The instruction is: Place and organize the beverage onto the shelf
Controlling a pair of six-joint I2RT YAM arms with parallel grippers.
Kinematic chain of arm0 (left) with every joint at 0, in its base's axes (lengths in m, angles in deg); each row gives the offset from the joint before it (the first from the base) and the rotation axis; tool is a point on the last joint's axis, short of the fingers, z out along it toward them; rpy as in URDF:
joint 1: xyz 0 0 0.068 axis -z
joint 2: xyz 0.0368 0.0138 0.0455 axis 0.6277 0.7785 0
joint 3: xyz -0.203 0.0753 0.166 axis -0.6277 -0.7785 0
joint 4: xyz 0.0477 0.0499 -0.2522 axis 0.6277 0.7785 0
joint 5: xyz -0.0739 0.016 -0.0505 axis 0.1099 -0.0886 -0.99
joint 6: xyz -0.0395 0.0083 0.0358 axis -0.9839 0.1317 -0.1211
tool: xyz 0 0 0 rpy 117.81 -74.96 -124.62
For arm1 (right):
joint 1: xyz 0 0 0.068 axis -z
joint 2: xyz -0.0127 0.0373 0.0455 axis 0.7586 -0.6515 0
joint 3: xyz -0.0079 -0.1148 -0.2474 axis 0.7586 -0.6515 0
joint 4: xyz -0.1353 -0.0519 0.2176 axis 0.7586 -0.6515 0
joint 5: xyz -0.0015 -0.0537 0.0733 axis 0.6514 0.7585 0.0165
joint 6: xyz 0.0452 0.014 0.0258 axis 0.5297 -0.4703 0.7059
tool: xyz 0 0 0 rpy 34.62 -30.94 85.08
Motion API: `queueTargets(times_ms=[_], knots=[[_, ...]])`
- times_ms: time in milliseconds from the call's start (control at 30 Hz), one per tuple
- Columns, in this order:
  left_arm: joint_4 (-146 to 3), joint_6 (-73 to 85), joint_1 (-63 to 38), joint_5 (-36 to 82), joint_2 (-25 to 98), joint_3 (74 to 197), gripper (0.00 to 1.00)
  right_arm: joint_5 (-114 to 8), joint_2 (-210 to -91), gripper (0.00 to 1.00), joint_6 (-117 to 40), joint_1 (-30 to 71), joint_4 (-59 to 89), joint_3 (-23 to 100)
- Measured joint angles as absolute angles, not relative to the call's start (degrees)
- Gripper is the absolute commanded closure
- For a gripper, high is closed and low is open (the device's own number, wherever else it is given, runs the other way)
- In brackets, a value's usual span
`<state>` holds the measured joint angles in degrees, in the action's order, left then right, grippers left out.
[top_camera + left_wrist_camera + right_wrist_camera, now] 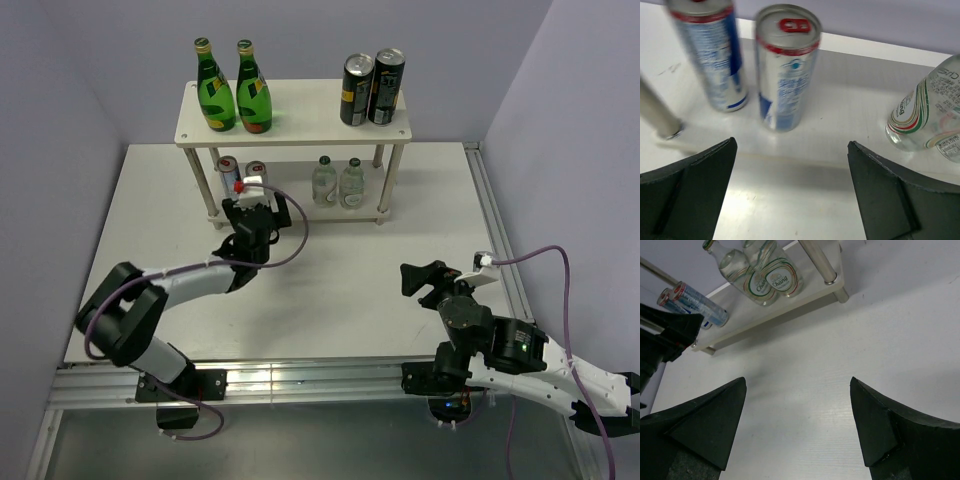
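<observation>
Currently the task reads as essentially complete: every drink in view stands on the shelf (310, 110), sorted in pairs by kind, and none is seen on the table (340, 290).

Count, eight drinks:
- Upper board: two green glass bottles (214, 95) and two dark tall cans (356, 90).
- Lower board: two silver-blue-red cans (785, 70) and two clear Chang bottles (324, 181).

The left gripper (791, 145) is spread wide and holds nothing. One silver-blue-red can stands just ahead of its fingers, slightly left of centre, and the second is further ahead to the left. A clear Chang bottle is ahead to the right.

The right gripper (797, 382) is also spread wide and empty above the table. The shelf is well ahead of it, with the clear Chang bottles ahead and slightly left.

The only step judged outstanding is to draw the left arm clear of the lower board.
</observation>
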<state>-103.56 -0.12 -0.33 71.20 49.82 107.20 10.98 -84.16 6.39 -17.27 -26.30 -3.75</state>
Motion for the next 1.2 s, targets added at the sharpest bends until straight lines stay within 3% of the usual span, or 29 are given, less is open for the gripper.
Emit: queueTargets(times_ms=[333,500,633,800,900,1200], knots=[[-75.7,-11.0,5.6,79.2,19.1,101.3,0.01,10.4,-87.5,0.11,5.1,-17.3,-25.2,-3.7],[-51.5,-16.7,12.1,78.3,9.8,113.2,0.01,5.3,-92.4,0.11,-0.6,-17.3,-24.4,2.6],[-37.5,-17.7,13.3,76.4,5.8,130.1,0.01,2.4,-98.4,0.11,-8.3,-17.3,-24.6,21.2],[-33.2,-14.0,13.3,76.2,1.3,146.7,0.01,0.2,-107.0,0.11,-16.8,-17.3,-25.7,50.7],[-31.7,-10.9,13.3,78.6,-0.9,151.6,0.01,-0.3,-110.5,0.11,-19.8,-17.3,-27.1,61.1],[-27.8,-7.0,13.3,82.8,-1.2,142.2,0.01,-0.2,-115.1,0.11,-23.1,-17.3,-34.1,59.6]])
